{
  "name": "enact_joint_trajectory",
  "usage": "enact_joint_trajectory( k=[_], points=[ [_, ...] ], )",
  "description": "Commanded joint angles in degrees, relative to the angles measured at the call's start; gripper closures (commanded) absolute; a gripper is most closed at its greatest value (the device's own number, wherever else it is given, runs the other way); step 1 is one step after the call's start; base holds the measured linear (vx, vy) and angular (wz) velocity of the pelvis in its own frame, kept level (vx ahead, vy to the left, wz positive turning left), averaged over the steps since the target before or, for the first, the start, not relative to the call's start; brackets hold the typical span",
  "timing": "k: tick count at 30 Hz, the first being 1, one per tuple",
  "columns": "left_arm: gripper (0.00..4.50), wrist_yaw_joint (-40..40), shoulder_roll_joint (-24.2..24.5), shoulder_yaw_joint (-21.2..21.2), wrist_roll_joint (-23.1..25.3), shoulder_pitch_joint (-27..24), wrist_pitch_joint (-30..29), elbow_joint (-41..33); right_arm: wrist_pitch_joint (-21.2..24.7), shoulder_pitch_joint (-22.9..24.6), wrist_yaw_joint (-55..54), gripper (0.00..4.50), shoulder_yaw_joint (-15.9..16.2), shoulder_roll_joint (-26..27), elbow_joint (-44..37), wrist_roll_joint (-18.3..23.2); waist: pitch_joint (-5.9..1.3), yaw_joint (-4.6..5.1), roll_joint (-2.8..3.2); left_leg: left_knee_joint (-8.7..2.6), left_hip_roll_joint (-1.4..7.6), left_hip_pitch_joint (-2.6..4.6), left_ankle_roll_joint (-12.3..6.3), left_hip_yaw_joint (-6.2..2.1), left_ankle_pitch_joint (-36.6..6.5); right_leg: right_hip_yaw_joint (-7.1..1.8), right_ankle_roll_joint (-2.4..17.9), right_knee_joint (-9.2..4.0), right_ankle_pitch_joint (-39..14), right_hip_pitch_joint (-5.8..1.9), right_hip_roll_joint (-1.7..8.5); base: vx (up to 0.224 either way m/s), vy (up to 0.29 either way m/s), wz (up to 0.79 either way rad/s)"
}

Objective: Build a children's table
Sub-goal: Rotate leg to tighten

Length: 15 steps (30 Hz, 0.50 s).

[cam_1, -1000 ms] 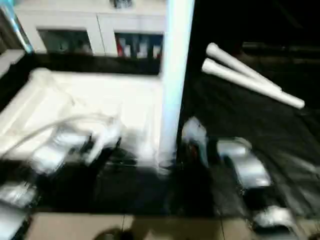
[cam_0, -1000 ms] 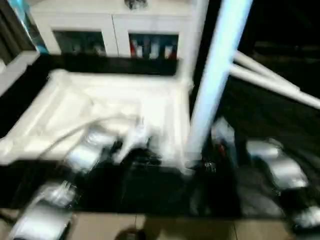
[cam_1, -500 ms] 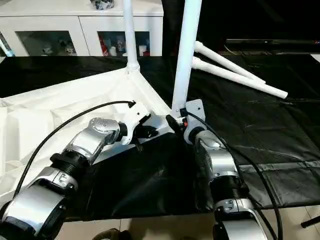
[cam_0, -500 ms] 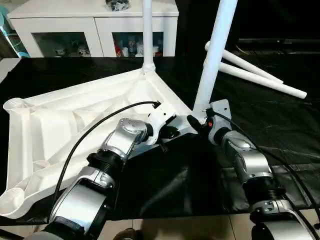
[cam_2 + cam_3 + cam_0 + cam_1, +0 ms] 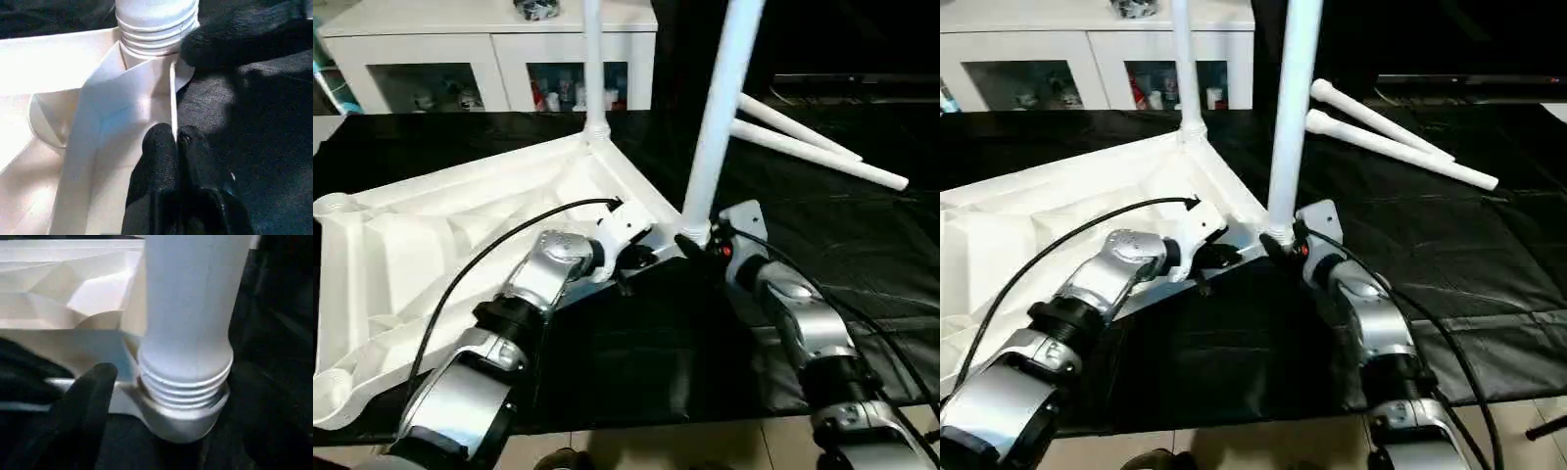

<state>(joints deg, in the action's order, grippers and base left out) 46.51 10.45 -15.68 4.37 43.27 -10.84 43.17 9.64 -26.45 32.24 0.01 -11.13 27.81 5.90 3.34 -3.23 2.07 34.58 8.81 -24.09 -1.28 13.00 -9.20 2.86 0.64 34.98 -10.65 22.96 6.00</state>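
Our left hand (image 5: 176, 142) pinches the upturned table top's (image 5: 421, 245) rim beside the corner socket; our right hand (image 5: 161, 396) stands wide around the upright leg (image 5: 715, 117) screwed there.

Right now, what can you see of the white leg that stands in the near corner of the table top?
The near leg is a smooth white plastic tube, upright with a slight lean. Its ribbed threaded end sits in the round corner socket of the upturned table top; some thread rings still show above the socket. The right gripper is at its base, one black finger beside the threads. The left gripper pinches the top's thin edge nearby.
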Motion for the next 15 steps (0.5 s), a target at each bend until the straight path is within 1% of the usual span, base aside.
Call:
enact_joint_trajectory(
  k=[1,2,3,4,5,6,8,9,11,13,14,15],
  points=[
    [4.5,0.73,1.14,0.46,0.34,0.32,1.65,-1.95,-1.0,-0.02,2.69,0.35,0.48,-0.72,-2.47,1.62,-4.56,-0.23,-0.74,-4.24,4.3,2.45,-2.42,-2.92,-13.74,-1.93,11.84,-4.19,-9.18,-2.11,3.52,0.0,0.0,0.0],
    [4.5,1.44,1.69,0.43,0.18,0.02,2.13,-2.07,-1.11,0.45,4.64,0.21,0.34,-1.67,-3.33,2.14,-4.57,-0.31,-0.74,-4.23,4.35,2.53,-2.58,-2.89,-13.61,-1.9,11.93,-4.18,-9.08,-2.05,3.48,0.0,0.0,0.0],
    [4.5,2.32,2.61,0.41,0.09,-0.42,2.7,-2.22,-1.11,1.36,8.56,0.16,0.48,-3.66,-4.99,3.02,-4.54,-0.32,-0.7,-4.25,4.42,2.57,-2.56,-2.89,-13.65,-1.93,11.99,-4.15,-9.09,-1.98,3.49,0.0,0.0,0.0],
    [4.5,2.32,2.61,0.41,0.09,-0.42,2.7,-2.22,-1.11,1.36,8.56,0.16,0.48,-3.66,-4.99,3.02,-4.51,-0.53,-0.74,-4.24,4.49,2.63,-2.7,-2.89,-13.84,-1.9,11.88,-4.18,-9.17,-2.08,3.48,0.0,0.0,0.0],
    [4.5,2.91,3.04,0.42,-0.04,-0.68,3.24,-2.41,-1.03,1.81,10.31,0.07,0.53,-4.61,-5.85,3.55,-4.47,-0.44,-0.71,-4.33,4.51,2.55,-2.61,-2.91,-13.68,-1.93,12.08,-4.1,-9.02,-1.99,3.47,0.0,0.0,0.0],
    [4.5,3.58,3.5,0.48,-0.29,-0.99,3.63,-2.6,-0.58,2.29,12.12,0.07,0.45,-5.62,-6.87,4.3,-4.48,-0.45,-0.85,-4.28,4.47,2.58,-2.75,-2.86,-13.93,-1.92,12.18,-4.17,-9.1,-2.03,3.47,0.0,0.0,0.0],
    [4.5,6.58,5.14,0.21,-0.94,-2.39,5.56,-3.62,-0.11,3.53,17.13,0.07,0.56,-8.7,-9.21,5.89,-4.47,-0.66,-0.83,-4.24,4.57,2.53,-2.96,-2.9,-14.09,-1.93,12.12,-4.19,-9.48,-2.15,3.6,0.0,0.0,0.0],
    [4.5,7.85,5.83,-0.06,-1.06,-3.02,6.3,-4.14,0.03,3.92,18.63,0.07,0.63,-9.72,-9.84,6.24,-4.47,-0.7,-0.86,-4.24,4.6,2.37,-3.34,-2.97,-13.35,-1.91,12.25,-4.06,-8.66,-2.26,3.59,0.0,0.0,0.0],
    [4.5,11.01,7.36,-0.86,-1.35,-4.53,8.14,-5.49,0.17,4.61,20.81,0.07,0.6,-11.6,-10.93,6.72,-4.49,-0.7,-0.84,-4.22,4.61,2.48,-3.42,-2.87,-13.17,-1.88,12.45,-3.98,-8.32,-2.13,3.46,0.0,0.0,0.0],
    [4.5,12.73,8.21,-1.31,-1.42,-5.3,9.15,-6.15,0.56,5.1,22.66,0.07,0.74,-12.81,-11.79,7.3,-4.35,-0.65,-0.79,-4.26,4.64,2.57,-3.12,-2.76,-14.41,-1.92,12.56,-4.15,-10.31,-1.9,3.48,0.0,0.0,0.0],
    [4.5,14.34,9.11,-1.76,-1.46,-5.98,9.56,-6.85,0.79,5.6,24.66,0.07,1.13,-14.1,-12.63,7.71,-4.31,-0.84,-0.72,-4.36,4.76,2.62,-2.67,-2.8,-15.07,-1.95,12.42,-4.19,-11.29,-1.9,3.53,0.0,0.0,0.0],
    [4.5,14.34,9.11,-1.76,-1.46,-5.98,9.56,-6.85,0.79,5.6,24.66,0.07,1.13,-14.1,-12.63,7.71,-4.31,-0.84,-0.72,-4.36,4.76,2.62,-2.67,-2.8,-15.07,-1.95,12.42,-4.19,-11.29,-1.9,3.53,0.0,0.0,0.0]
  ],
)
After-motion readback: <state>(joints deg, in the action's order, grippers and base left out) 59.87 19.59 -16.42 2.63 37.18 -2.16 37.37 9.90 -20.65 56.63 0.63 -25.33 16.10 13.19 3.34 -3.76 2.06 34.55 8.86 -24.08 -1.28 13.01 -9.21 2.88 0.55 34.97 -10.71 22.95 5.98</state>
